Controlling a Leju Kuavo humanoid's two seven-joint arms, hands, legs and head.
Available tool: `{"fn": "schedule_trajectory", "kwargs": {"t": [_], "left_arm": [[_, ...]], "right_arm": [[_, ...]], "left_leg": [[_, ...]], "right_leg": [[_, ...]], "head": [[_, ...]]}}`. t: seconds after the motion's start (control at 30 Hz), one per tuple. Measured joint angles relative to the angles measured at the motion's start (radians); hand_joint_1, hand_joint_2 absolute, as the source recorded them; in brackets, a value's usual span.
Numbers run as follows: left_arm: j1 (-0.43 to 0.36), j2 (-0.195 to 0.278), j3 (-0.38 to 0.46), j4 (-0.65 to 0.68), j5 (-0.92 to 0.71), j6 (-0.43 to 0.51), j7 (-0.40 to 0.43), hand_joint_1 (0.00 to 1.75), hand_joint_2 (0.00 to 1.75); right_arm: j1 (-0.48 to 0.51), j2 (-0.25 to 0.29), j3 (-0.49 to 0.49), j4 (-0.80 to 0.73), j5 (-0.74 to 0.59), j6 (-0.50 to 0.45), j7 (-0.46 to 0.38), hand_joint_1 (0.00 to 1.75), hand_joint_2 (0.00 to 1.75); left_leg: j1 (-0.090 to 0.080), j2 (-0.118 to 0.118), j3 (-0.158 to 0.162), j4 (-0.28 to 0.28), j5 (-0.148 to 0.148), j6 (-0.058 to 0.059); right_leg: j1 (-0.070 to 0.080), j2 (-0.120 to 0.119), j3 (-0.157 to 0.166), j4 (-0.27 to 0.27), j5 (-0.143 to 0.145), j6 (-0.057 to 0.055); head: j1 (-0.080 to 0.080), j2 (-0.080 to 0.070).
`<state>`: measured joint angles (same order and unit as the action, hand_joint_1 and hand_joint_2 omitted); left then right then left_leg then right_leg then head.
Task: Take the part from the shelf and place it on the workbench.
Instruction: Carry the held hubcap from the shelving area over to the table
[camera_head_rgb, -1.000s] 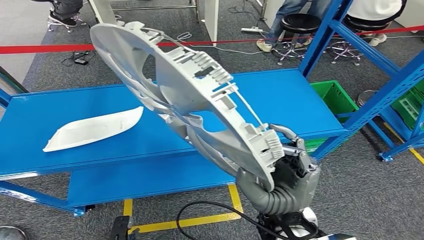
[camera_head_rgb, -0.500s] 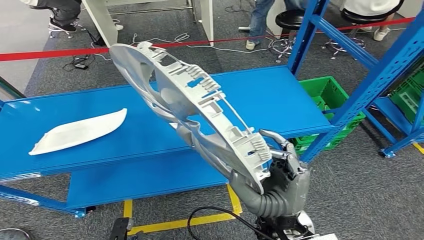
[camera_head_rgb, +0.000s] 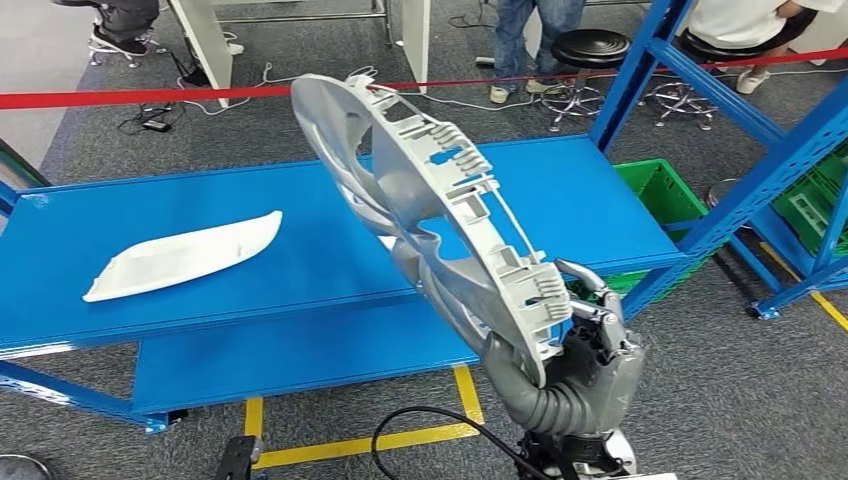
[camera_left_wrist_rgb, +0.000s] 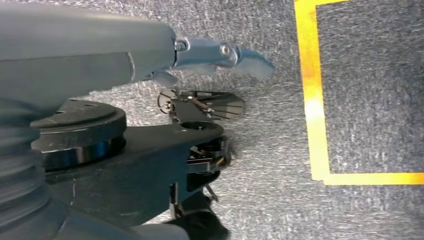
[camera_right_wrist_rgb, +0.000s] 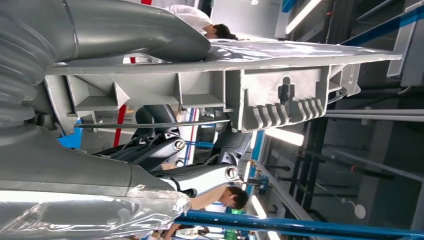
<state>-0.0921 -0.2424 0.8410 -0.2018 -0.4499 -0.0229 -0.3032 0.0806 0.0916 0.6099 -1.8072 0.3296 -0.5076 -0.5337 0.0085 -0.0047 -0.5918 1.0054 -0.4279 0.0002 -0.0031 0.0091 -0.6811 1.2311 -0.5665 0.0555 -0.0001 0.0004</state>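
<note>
— Item one, the part (camera_head_rgb: 420, 200)?
— My right hand (camera_head_rgb: 585, 365) grips its lower end in front of the shelf (camera_head_rgb: 330, 250); long axis tilts up and away.
— Left hand (camera_left_wrist_rgb: 200, 52)?
— Fingers apart, holding nothing.

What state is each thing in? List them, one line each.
Grey part: held in the air, tilted, in front of and over the shelf.
White part: lying flat on the shelf.
Right hand: gripping the grey part's lower edge.
Left hand: holding nothing, over the floor.
</note>
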Motion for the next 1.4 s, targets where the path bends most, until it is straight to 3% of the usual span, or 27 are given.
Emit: {"fn": "schedule_trajectory", "kwargs": {"t": [0.03,0.07,0.1,0.17,0.23,0.27,0.37,0.43,0.53,0.57,0.6,0.63,0.7,0.77,0.8,0.87,0.9,0.93,1.03,1.07,1.1,1.13,1.2,1.27,1.3,1.4], "left_arm": [[0.0,0.0,0.0,0.0,-0.001,0.0,0.0,0.0,1.75],[0.001,0.0,0.001,0.0,-0.002,0.001,0.001,0.0,1.75],[0.001,0.0,0.001,0.0,-0.003,0.002,0.003,0.0,1.75],[0.001,0.0,0.002,0.0,-0.004,0.005,0.006,0.0,1.75],[0.001,0.001,0.002,0.0,-0.006,0.009,0.009,0.0,1.75],[0.0,0.001,0.002,0.0,-0.008,0.011,0.011,0.0,1.75],[0.0,0.0,0.002,0.0,-0.021,0.016,0.013,0.0,1.75],[-0.001,0.0,0.002,0.0,-0.031,0.017,0.013,0.0,1.75],[-0.001,0.001,0.002,0.0,-0.037,0.017,0.01,0.0,1.75],[-0.001,0.001,0.002,0.0,-0.037,0.017,0.009,0.0,1.75],[-0.001,0.001,0.002,0.0,-0.038,0.017,0.007,0.0,1.75],[-0.001,0.001,0.002,0.0,-0.038,0.018,0.005,0.0,1.75],[-0.003,0.001,0.002,0.0,-0.039,0.019,0.002,0.0,1.75],[-0.006,0.001,0.002,0.0,-0.042,0.018,0.001,0.0,1.75],[-0.006,0.001,0.002,0.0,-0.044,0.017,0.001,0.0,1.75],[-0.004,0.001,0.002,0.0,-0.047,0.017,0.001,0.0,1.75],[-0.004,0.001,0.002,0.0,-0.048,0.018,0.001,0.0,1.75],[-0.003,0.002,0.002,0.0,-0.049,0.02,0.001,0.0,1.75],[-0.002,0.004,0.002,0.0,-0.053,0.03,0.001,0.0,1.75],[-0.001,0.005,0.002,0.0,-0.054,0.033,0.001,0.0,1.75],[-0.001,0.006,0.002,0.0,-0.055,0.035,0.001,0.0,1.75],[-0.001,0.007,0.002,0.0,-0.055,0.036,0.001,0.0,1.75],[-0.001,0.007,0.002,0.0,-0.056,0.037,0.001,0.0,1.75],[0.0,0.007,0.002,0.0,-0.056,0.037,0.001,0.0,1.75],[0.001,0.007,0.002,0.0,-0.056,0.037,0.001,0.0,1.75],[0.001,0.007,0.002,0.0,-0.056,0.038,0.001,0.0,1.75]], "right_arm": [[0.0,0.0,0.0,0.0,-0.001,0.0,0.0,1.75,1.75],[0.0,0.0,0.0,0.001,-0.002,0.0,0.001,1.75,1.75],[0.0,0.0,0.0,0.001,-0.002,-0.001,0.001,1.75,1.75],[0.0,0.0,-0.001,0.001,-0.003,-0.002,0.001,1.75,1.75],[0.0,0.0,-0.001,0.001,-0.003,-0.002,0.001,1.75,1.75],[0.0,0.0,0.0,0.001,-0.002,-0.002,0.001,1.75,1.75],[0.002,0.0,0.0,0.001,-0.001,-0.004,0.0,1.75,1.75],[0.002,0.001,0.0,0.001,0.0,-0.006,0.0,1.75,1.75],[0.002,0.002,0.0,0.001,-0.001,-0.007,0.001,1.75,1.75],[0.002,0.002,0.0,0.002,-0.002,-0.007,0.001,1.75,1.75],[0.002,0.002,0.0,0.003,-0.002,-0.006,0.001,1.75,1.75],[0.002,0.002,0.0,0.004,-0.003,-0.005,0.001,1.75,1.75],[0.001,0.002,0.001,0.005,-0.003,-0.004,0.001,1.75,1.75],[0.0,0.002,0.001,0.006,-0.003,-0.002,0.002,1.75,1.75],[0.0,0.002,0.001,0.006,-0.002,-0.001,0.003,1.75,1.75],[-0.001,0.002,0.001,0.007,-0.002,0.001,0.003,1.75,1.75],[-0.001,0.002,0.001,0.007,-0.002,0.002,0.003,1.75,1.75],[-0.001,0.002,0.001,0.007,-0.002,0.003,0.004,1.75,1.75],[-0.002,0.002,0.001,0.009,-0.001,0.006,0.004,1.75,1.75],[-0.002,0.002,0.001,0.01,-0.002,0.006,0.005,1.75,1.75],[-0.002,0.002,0.001,0.012,-0.002,0.006,0.005,1.75,1.75],[-0.002,0.002,0.001,0.013,-0.002,0.006,0.005,1.75,1.75],[-0.003,0.002,0.001,0.015,-0.002,0.006,0.005,1.75,1.75],[-0.005,0.002,0.002,0.015,-0.002,0.007,0.006,1.75,1.75],[-0.005,0.002,0.002,0.015,-0.002,0.007,0.006,1.75,1.75],[-0.006,0.002,0.003,0.016,-0.002,0.008,0.006,1.75,1.75]], "left_leg": [[-0.001,0.002,-0.004,0.0,0.003,0.002],[-0.001,0.003,-0.008,0.0,0.006,0.002],[-0.001,0.003,-0.012,0.0,0.01,0.002],[0.0,0.003,-0.018,0.001,0.017,-0.004],[-0.001,0.002,-0.022,0.001,0.025,-0.013],[-0.002,0.002,-0.024,0.002,0.029,-0.019],[0.0,0.002,-0.029,-0.002,0.045,-0.039],[0.001,0.002,-0.045,0.026,0.01,-0.048],[0.0,0.003,-0.108,0.198,-0.116,-0.053],[0.0,0.003,-0.119,0.246,-0.137,-0.054],[-0.001,0.003,-0.115,0.263,-0.138,-0.052],[-0.001,0.003,-0.092,0.243,-0.122,-0.05],[-0.001,0.002,0.001,0.123,-0.08,-0.043],[-0.004,0.001,0.076,0.012,-0.07,-0.035],[-0.006,0.0,0.089,-0.012,-0.072,-0.031],[-0.009,0.001,0.081,-0.02,-0.062,-0.017],[-0.009,0.003,0.076,-0.021,-0.054,-0.01],[-0.008,0.005,0.068,-0.023,-0.043,-0.002],[-0.007,0.007,0.031,-0.024,-0.011,0.007],[-0.007,0.008,0.018,-0.023,0.0,0.007],[-0.007,0.008,0.004,-0.023,0.011,0.006],[-0.007,0.009,-0.01,-0.022,0.021,0.004],[-0.006,0.008,-0.035,-0.021,0.042,-0.001],[-0.008,0.007,-0.048,-0.019,0.06,-0.011],[-0.008,0.007,-0.05,-0.019,0.068,-0.017],[-0.005,0.007,-0.053,-0.019,0.077,-0.036]], "right_leg": [[0.0,0.0,-0.021,0.058,-0.025,0.002],[0.0,0.0,-0.027,0.087,-0.032,0.003],[0.0,0.0,-0.014,0.076,-0.02,0.003],[-0.002,-0.002,0.066,-0.05,0.033,0.003],[0.0,-0.001,0.14,-0.17,0.065,-0.001],[0.001,0.0,0.153,-0.196,0.068,-0.005],[0.004,0.003,0.141,-0.2,0.081,-0.026],[0.002,0.002,0.128,-0.205,0.098,-0.042],[0.002,0.001,0.093,-0.207,0.127,-0.054],[0.003,0.001,0.08,-0.207,0.136,-0.054],[0.004,0.001,0.067,-0.206,0.146,-0.053],[0.004,0.001,0.055,-0.206,0.156,-0.052],[0.005,0.002,0.033,-0.205,0.174,-0.047],[0.007,0.002,0.02,-0.203,0.19,-0.038],[0.007,0.002,0.018,-0.204,0.198,-0.032],[0.005,0.001,0.014,-0.208,0.212,-0.02],[0.003,0.001,0.008,-0.202,0.204,-0.015],[0.002,0.001,-0.002,-0.18,0.178,-0.01],[0.001,-0.001,-0.053,-0.001,0.039,0.001],[0.001,-0.001,-0.062,0.055,0.014,0.003],[0.001,-0.001,-0.056,0.083,0.01,0.004],[0.001,-0.001,-0.031,0.072,0.025,0.004],[0.0,-0.003,0.07,-0.049,0.061,0.002],[0.003,-0.003,0.166,-0.184,0.059,-0.004],[0.005,-0.002,0.186,-0.219,0.051,-0.009],[0.008,-0.001,0.175,-0.228,0.065,-0.033]], "head": [[0.0,0.0],[0.0,0.0],[0.0,0.0],[0.0,0.0],[-0.001,0.0],[-0.001,0.0],[-0.002,0.0],[-0.005,0.0],[-0.009,0.0],[-0.01,0.0],[-0.009,0.0],[-0.01,0.0],[-0.01,0.0],[-0.009,0.0],[-0.009,0.0],[-0.01,0.0],[-0.01,0.0],[-0.008,0.0],[-0.004,0.0],[-0.004,0.0],[-0.005,0.0],[-0.004,0.0],[-0.004,0.0],[-0.006,0.0],[-0.005,0.0],[-0.004,0.0]]}}
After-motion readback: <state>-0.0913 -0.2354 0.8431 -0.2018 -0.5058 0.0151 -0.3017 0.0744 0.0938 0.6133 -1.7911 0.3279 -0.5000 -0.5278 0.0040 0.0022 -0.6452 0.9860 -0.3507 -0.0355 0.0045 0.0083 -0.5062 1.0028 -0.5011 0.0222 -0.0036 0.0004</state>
